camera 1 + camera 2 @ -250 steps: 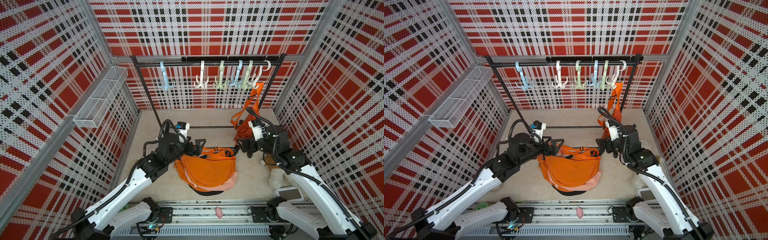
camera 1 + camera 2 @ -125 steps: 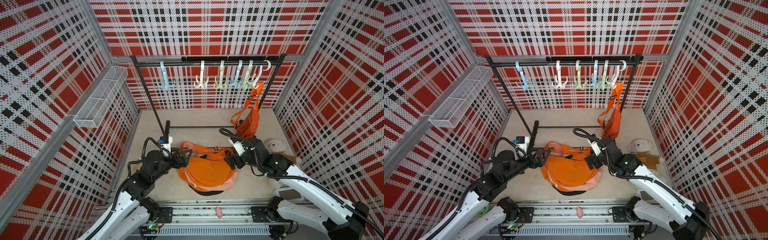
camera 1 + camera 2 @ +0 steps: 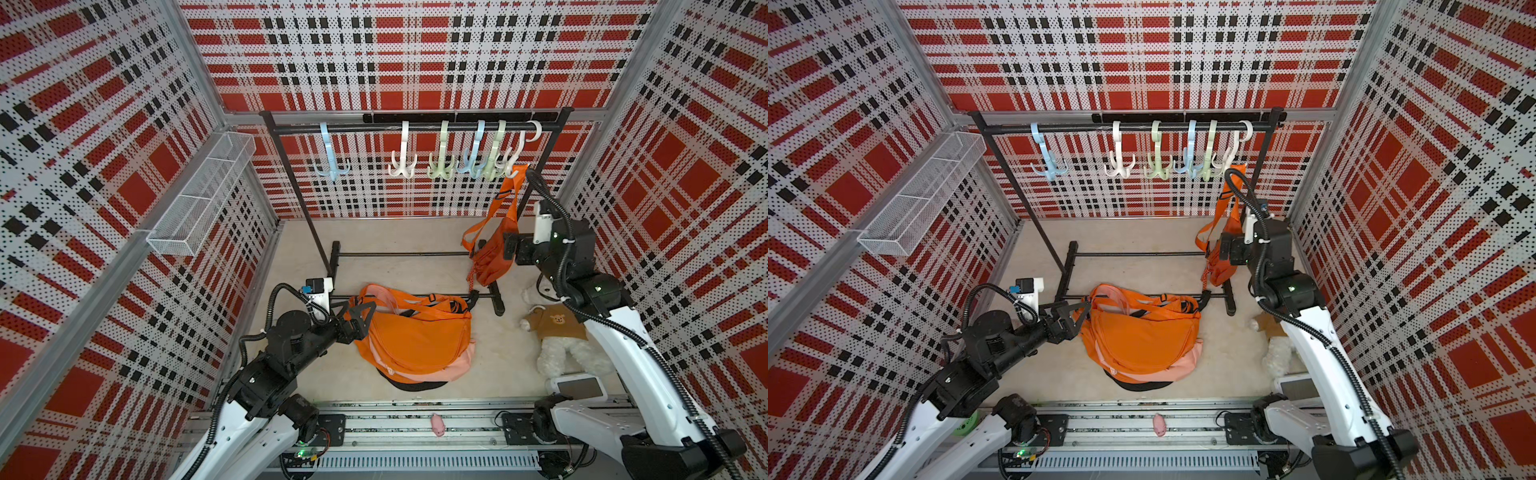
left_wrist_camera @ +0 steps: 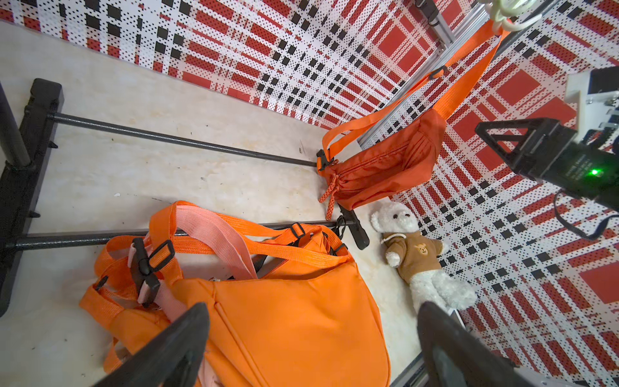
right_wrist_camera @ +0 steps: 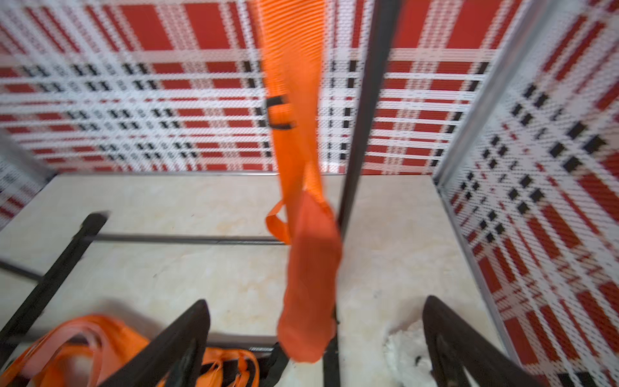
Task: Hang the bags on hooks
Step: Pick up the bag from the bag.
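Big orange bag lay slumped on floor, orange and pink straps bunched over front bar. Small orange bag hung by strap from white hook at right end of rail.

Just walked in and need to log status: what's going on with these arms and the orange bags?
Two robot arms are hanging bags on a rack. The small orange bag hangs by its strap from the white hook at the rack's end, and the right gripper is open beside it, holding nothing. The large orange bag lies on the table, not yet hung. The left gripper is open at its strap end, not gripping. A teddy bear lies to the side.
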